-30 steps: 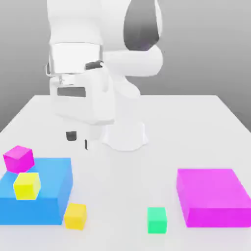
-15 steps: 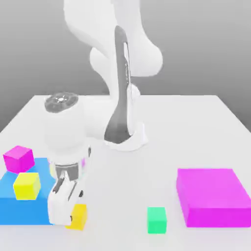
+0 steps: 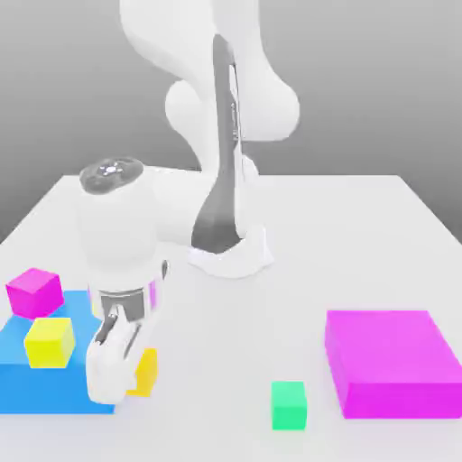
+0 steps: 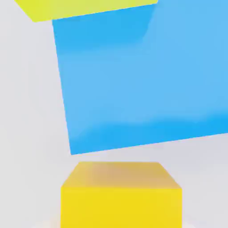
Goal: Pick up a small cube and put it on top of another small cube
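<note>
"Where's the yellow cube (image 3: 144,372)?"
"Beside the blue block (image 3: 68,392), held tight by the fingers (image 3: 134,379)."
"What could go wrong?"
"A loose grip might drop it. Swinging low could bump the block. Letting go off-center could tip it off the green cube (image 3: 289,406)."

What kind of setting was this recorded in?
Apparently a simulated tabletop test scene: a white robot arm on a bare pale table, plain-coloured blocks such as the green cube, and a blank grey backdrop.
</note>
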